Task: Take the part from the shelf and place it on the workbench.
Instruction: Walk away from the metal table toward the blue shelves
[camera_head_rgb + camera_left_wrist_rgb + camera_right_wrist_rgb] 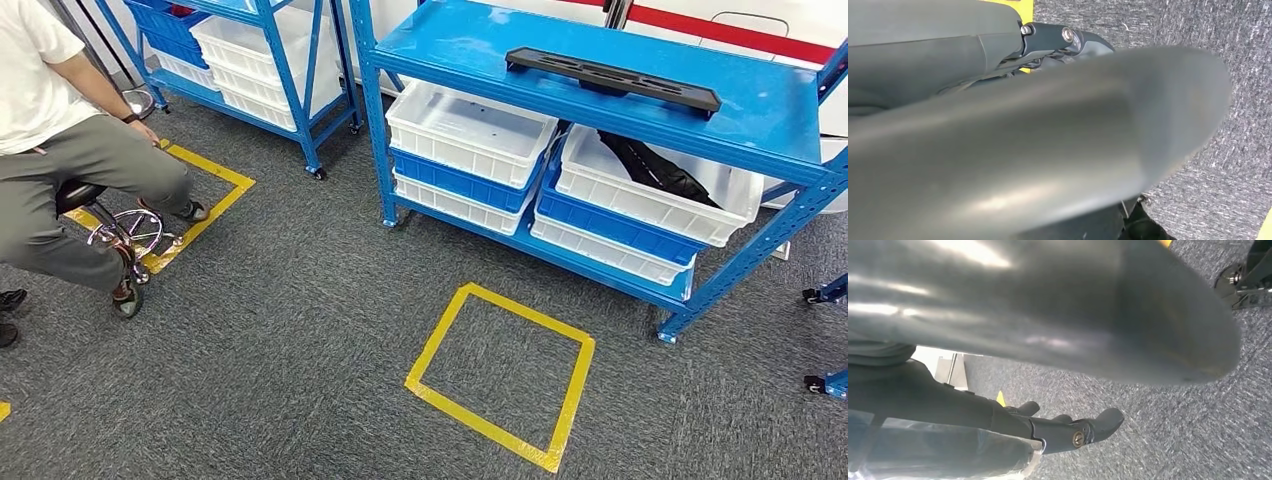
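A long flat black part [612, 78] with slots lies on the top board of the blue shelf [470, 45], toward its right end. A second black part [655, 168] lies slanted in the white bin [640, 205] one level below. My left hand [1048, 140] hangs over grey carpet, its thick thumb blurred and close, dark fingers [1068, 40] stretched out, and holds nothing. My right hand [1058, 310] also hangs over the carpet with its fingers [1078, 432] extended and nothing in them.
A person [60, 140] sits on a wheeled stool [130, 235] at the left, feet by a yellow tape mark. A yellow taped square [437, 338] marks the carpet before the shelf. A second blue shelf [290, 70] with bins stands at the back left. Black casters [815, 296] sit at the right edge.
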`<state>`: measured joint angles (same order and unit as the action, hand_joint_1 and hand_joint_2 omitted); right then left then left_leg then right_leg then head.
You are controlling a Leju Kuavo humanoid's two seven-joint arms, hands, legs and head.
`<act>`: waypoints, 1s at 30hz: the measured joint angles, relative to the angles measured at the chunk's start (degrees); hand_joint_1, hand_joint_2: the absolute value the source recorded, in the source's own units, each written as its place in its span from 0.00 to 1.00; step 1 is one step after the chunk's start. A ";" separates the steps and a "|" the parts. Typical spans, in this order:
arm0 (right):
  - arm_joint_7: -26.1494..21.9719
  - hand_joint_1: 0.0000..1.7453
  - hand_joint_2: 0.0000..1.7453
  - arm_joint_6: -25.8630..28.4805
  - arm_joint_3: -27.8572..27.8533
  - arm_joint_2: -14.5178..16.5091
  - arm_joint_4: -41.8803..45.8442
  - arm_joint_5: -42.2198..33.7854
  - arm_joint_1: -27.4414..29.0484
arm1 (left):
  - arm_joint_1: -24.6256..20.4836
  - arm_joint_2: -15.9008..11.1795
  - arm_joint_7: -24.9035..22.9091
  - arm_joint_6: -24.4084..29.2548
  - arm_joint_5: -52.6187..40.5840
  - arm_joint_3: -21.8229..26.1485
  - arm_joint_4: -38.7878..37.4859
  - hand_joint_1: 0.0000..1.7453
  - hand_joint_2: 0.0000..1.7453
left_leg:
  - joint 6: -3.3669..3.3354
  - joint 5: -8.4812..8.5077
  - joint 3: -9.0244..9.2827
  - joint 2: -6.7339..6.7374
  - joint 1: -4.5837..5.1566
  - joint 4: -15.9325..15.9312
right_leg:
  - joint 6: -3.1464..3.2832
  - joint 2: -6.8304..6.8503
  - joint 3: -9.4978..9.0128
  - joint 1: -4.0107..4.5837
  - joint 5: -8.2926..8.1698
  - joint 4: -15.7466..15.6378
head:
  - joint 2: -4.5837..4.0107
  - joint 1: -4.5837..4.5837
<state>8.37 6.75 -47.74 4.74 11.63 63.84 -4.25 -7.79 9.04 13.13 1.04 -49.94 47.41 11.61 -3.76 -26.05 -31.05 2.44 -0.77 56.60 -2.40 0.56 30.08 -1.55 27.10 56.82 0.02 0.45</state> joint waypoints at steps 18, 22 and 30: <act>0.18 0.00 0.00 0.02 0.00 0.03 0.00 0.22 0.00 | -0.01 0.02 -0.66 0.03 -0.37 -0.02 0.00 0.00 0.00 | 3.39 0.24 -0.30 0.02 0.03 -0.13 | 0.61 0.04 0.49 0.29 -0.14 0.10 | 0.00 -0.04; 0.21 0.00 0.00 0.11 0.01 0.15 0.00 0.28 0.01 | -0.05 -0.02 -1.03 0.16 -0.47 -0.03 0.01 0.00 0.00 | 3.33 0.16 -0.38 0.02 0.19 0.05 | 0.40 0.05 0.44 -0.20 -0.26 -0.04 | 0.00 -0.04; 0.68 0.00 0.00 0.25 -0.02 0.38 0.02 -0.12 0.07 | -0.30 0.14 -1.34 0.26 -0.62 -0.08 0.09 0.00 0.00 | 0.57 3.10 1.53 0.55 -0.54 -5.02 | 0.26 -0.38 6.15 -0.41 4.82 11.35 | 0.01 -0.12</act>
<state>9.05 7.00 -47.76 5.12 11.64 63.72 -4.18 -8.09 9.18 11.79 1.31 -50.56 47.33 11.69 -3.19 -22.95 -29.52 2.98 -1.30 51.58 -2.14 0.17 36.23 -1.97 31.91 68.16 0.03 0.33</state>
